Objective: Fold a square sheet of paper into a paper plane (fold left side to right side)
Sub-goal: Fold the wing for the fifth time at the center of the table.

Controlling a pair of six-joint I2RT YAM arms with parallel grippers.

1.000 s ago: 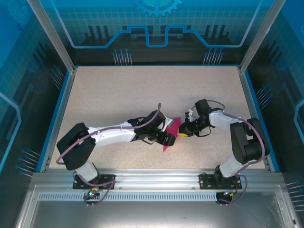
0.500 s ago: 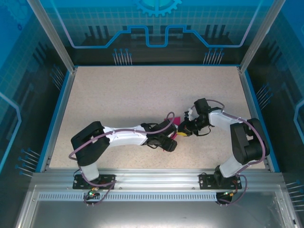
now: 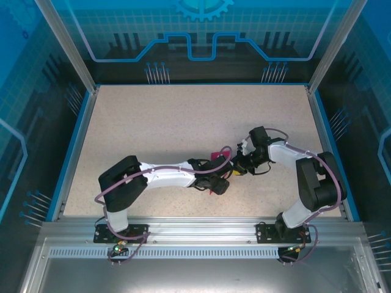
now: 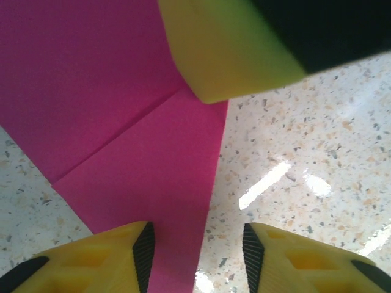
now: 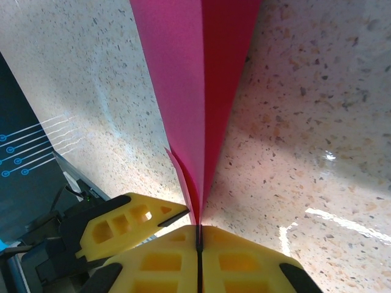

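The magenta-pink sheet of paper (image 4: 122,122) lies folded on the table, with a diagonal crease across its layers. My right gripper (image 5: 199,229) is shut on one end of it, and the layers (image 5: 195,91) fan up and away from the jaws. My left gripper (image 4: 195,253) hovers open just above the table, its jaws straddling the paper's right edge without pinching it. From above, the left gripper (image 3: 221,186) and the right gripper (image 3: 235,172) meet at the table's middle right. They cover most of the paper (image 3: 215,191).
A yellow finger of the right gripper (image 4: 226,55) sits on the paper close ahead of my left jaws. One left finger (image 5: 131,226) lies beside the right jaws. The speckled table (image 3: 171,122) has blue rails around it.
The left arm has stretched further right over the paper, hiding most of it from above, and its jaws have narrowed a little. The right gripper has kept its grip and place.
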